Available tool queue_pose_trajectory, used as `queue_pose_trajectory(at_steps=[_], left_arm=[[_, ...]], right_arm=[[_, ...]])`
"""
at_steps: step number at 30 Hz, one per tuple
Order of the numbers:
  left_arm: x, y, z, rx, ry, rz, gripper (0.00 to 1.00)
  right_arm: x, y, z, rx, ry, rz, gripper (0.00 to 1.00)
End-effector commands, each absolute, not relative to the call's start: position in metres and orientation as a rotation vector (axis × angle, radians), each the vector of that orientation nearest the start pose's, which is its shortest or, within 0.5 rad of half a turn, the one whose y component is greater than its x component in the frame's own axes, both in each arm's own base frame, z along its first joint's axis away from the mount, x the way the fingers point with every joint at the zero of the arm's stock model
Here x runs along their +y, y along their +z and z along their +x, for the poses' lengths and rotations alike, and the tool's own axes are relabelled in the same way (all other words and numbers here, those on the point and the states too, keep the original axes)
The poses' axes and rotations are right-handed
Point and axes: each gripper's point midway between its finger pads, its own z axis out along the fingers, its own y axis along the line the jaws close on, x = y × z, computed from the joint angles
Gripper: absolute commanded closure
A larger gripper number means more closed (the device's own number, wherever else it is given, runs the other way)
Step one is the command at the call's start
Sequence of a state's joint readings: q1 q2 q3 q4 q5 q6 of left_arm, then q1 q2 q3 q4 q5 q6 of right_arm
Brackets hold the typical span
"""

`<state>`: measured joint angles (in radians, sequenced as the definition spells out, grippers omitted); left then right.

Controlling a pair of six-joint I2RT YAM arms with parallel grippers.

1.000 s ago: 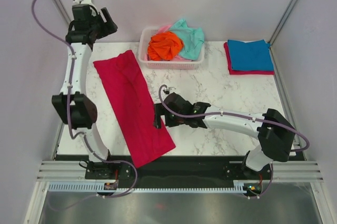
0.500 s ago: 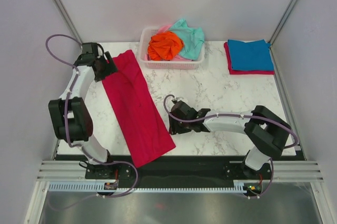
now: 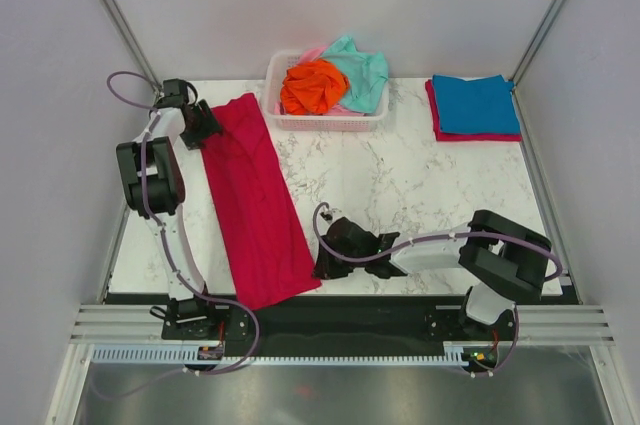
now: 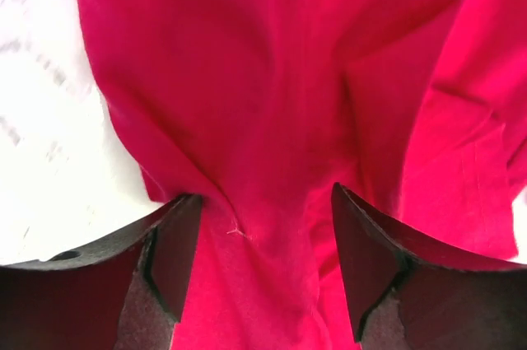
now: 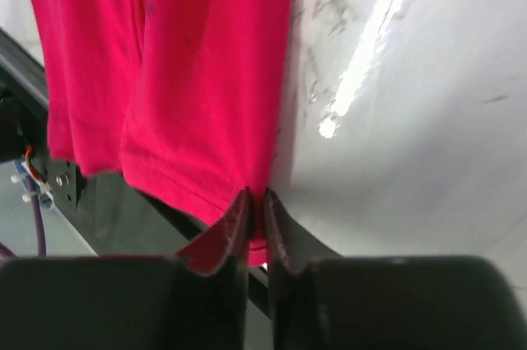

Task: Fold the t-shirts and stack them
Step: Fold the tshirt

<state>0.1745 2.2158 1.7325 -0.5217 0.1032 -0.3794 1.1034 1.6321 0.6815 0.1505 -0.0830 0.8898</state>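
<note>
A crimson red t-shirt (image 3: 255, 200) lies as a long strip down the left side of the table, its near end hanging over the front edge. My left gripper (image 3: 205, 127) is at its far left edge. In the left wrist view it (image 4: 265, 202) is open, its jaws low over a wrinkle of the red cloth (image 4: 288, 62). My right gripper (image 3: 322, 265) is at the strip's near right corner. In the right wrist view it (image 5: 257, 198) is shut on the hem of the red cloth (image 5: 189, 78).
A white slatted basket (image 3: 322, 123) at the back centre holds an orange t-shirt (image 3: 312, 87), a mint-teal one (image 3: 362, 73) and a bit of pink. A folded blue t-shirt (image 3: 475, 103) lies on a folded red one at the back right.
The left arm swung down to the shirt's far left edge, its jaws narrowing slightly. The right gripper slid toward the front edge and closed on the near corner, and the shirt's near end shifted.
</note>
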Motion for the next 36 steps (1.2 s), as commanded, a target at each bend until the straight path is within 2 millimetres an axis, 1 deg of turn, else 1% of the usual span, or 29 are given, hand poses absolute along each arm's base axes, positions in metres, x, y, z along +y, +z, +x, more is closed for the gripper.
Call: queue_pose_trajectory(at_steps=[1,2,3,6,7,10,11,12,13,14,15,16,17,18,19,20,21,22,23,24,25,27,28,29,30,31,33,34,36], left_arm=[[0.047,0.022,0.544,2.493,-0.303,-0.624,0.29],[0.042,0.030,0.555,2.471,-0.342,-0.595,0.30],[0.040,0.031,0.559,2.468,-0.352,-0.582,0.30],[0.039,0.033,0.568,2.463,-0.365,-0.560,0.30],[0.037,0.034,0.568,2.467,-0.368,-0.554,0.30],[0.039,0.052,0.566,2.452,-0.360,-0.568,0.30],[0.040,0.057,0.559,2.461,-0.349,-0.585,0.30],[0.042,0.082,0.556,2.426,-0.331,-0.586,0.30],[0.042,0.088,0.543,2.431,-0.316,-0.631,0.30],[0.045,0.099,0.534,2.421,-0.284,-0.653,0.29],[0.047,0.142,0.524,2.348,-0.267,-0.643,0.29],[0.046,0.138,0.503,2.368,-0.248,-0.691,0.28],[0.048,0.150,0.491,2.347,-0.222,-0.701,0.28],[0.047,0.196,0.472,2.257,-0.217,-0.677,0.28],[0.047,0.205,0.458,2.238,-0.210,-0.690,0.28],[0.046,0.195,0.432,2.264,-0.187,-0.710,0.27],[0.044,0.199,0.415,2.255,-0.179,-0.715,0.27],[0.038,0.208,0.384,2.228,-0.183,-0.707,0.26],[0.036,0.206,0.369,2.234,-0.186,-0.711,0.26],[0.031,0.200,0.349,2.264,-0.190,-0.721,0.26],[0.024,0.194,0.321,2.267,-0.209,-0.742,0.26],[0.007,0.181,0.290,2.299,-0.283,-0.730,0.25],[-0.001,0.152,0.265,2.359,-0.303,-0.783,0.25],[-0.011,0.160,0.250,2.317,-0.359,-0.746,0.25],[-0.015,0.139,0.229,2.371,-0.362,-0.785,0.25],[-0.019,0.136,0.218,2.379,-0.367,-0.795,0.24],[-0.035,0.151,0.207,2.371,-0.360,-0.737,0.21],[-0.050,0.157,0.196,2.417,-0.366,-0.662,0.20],[-0.059,0.161,0.188,2.422,-0.388,-0.648,0.20]], right_arm=[[0.343,-0.007,0.093,2.723,0.947,-0.307,0.85],[0.343,-0.008,0.088,2.726,0.963,-0.304,0.88],[0.346,-0.007,0.085,2.724,0.997,-0.295,0.91],[0.346,-0.015,0.073,2.752,1.001,-0.326,1.00],[0.346,-0.016,0.072,2.756,1.000,-0.337,1.00],[0.348,-0.018,0.069,2.759,0.994,-0.372,1.00],[0.349,-0.018,0.070,2.756,0.989,-0.381,1.00],[0.352,-0.015,0.072,2.753,0.984,-0.387,1.00],[0.352,-0.015,0.074,2.746,0.973,-0.406,0.98],[0.354,-0.015,0.075,2.741,0.967,-0.417,0.92],[0.356,-0.014,0.075,2.744,0.955,-0.433,0.68],[0.357,-0.012,0.077,2.734,0.951,-0.457,0.51],[0.359,-0.010,0.079,2.725,0.945,-0.463,0.37],[0.361,-0.005,0.081,2.718,0.936,-0.469,0.21],[0.361,-0.003,0.083,2.710,0.926,-0.469,0.18],[0.362,0.004,0.087,2.680,0.923,-0.475,0.17],[0.361,0.007,0.089,2.675,0.910,-0.476,0.15],[0.361,0.011,0.091,2.662,0.910,-0.472,0.15],[0.362,0.020,0.094,2.635,0.918,-0.463,0.15],[0.359,0.022,0.094,2.631,0.911,-0.461,0.14],[0.357,0.024,0.096,2.623,0.907,-0.452,0.13],[0.354,0.027,0.098,2.610,0.900,-0.440,0.13],[0.353,0.027,0.097,2.610,0.896,-0.438,0.13],[0.351,0.026,0.097,2.612,0.894,-0.435,0.13],[0.348,0.023,0.096,2.624,0.886,-0.428,0.13],[0.347,0.022,0.095,2.628,0.887,-0.423,0.13],[0.342,0.017,0.093,2.631,0.888,-0.410,0.14],[0.342,0.016,0.094,2.631,0.889,-0.383,0.15],[0.343,0.011,0.094,2.630,0.900,-0.375,0.20]])
